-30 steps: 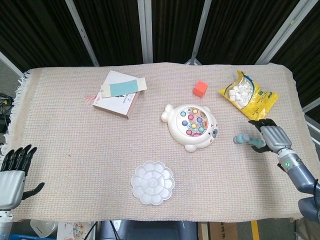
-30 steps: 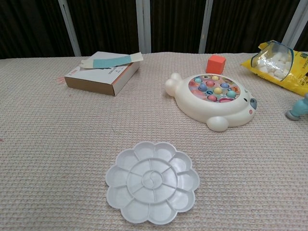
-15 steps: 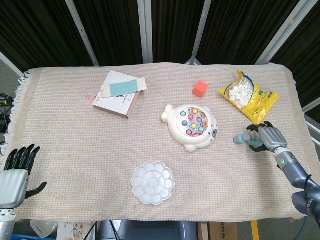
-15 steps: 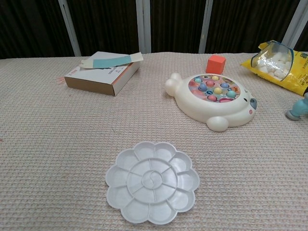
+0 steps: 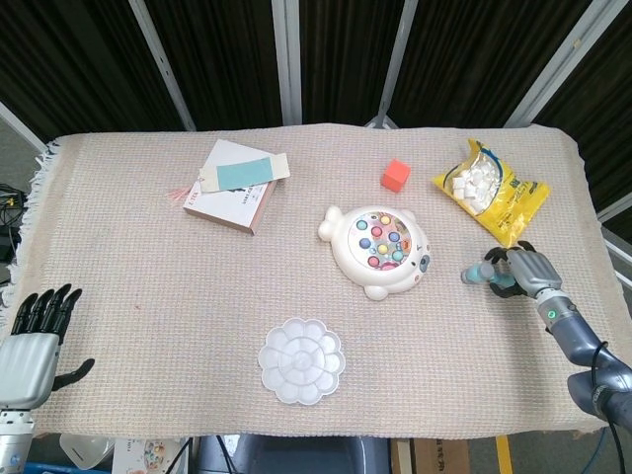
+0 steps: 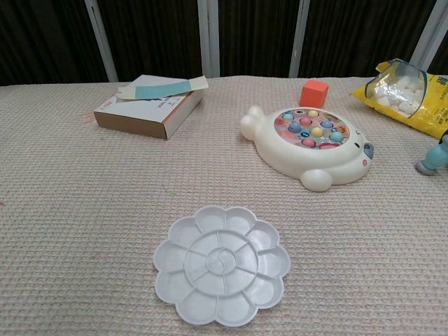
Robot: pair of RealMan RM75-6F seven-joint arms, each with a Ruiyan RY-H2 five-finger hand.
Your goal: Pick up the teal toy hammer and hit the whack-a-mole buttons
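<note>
Teal toy hammer (image 5: 481, 274) at 3 o'clock of the whack-a-mole toy (image 5: 378, 250), long axis roughly 3–9 o'clock, head end toward the toy, near the table's right edge. Right hand (image 5: 526, 271) lies over the handle; whether its fingers pinch it cannot be told. Left hand (image 5: 33, 341) spread, holding nothing, at the 8 o'clock corner. Open cloth (image 5: 148, 286) lies between toy and left edge; flower palette (image 5: 301, 359) at 7 o'clock of the toy
</note>
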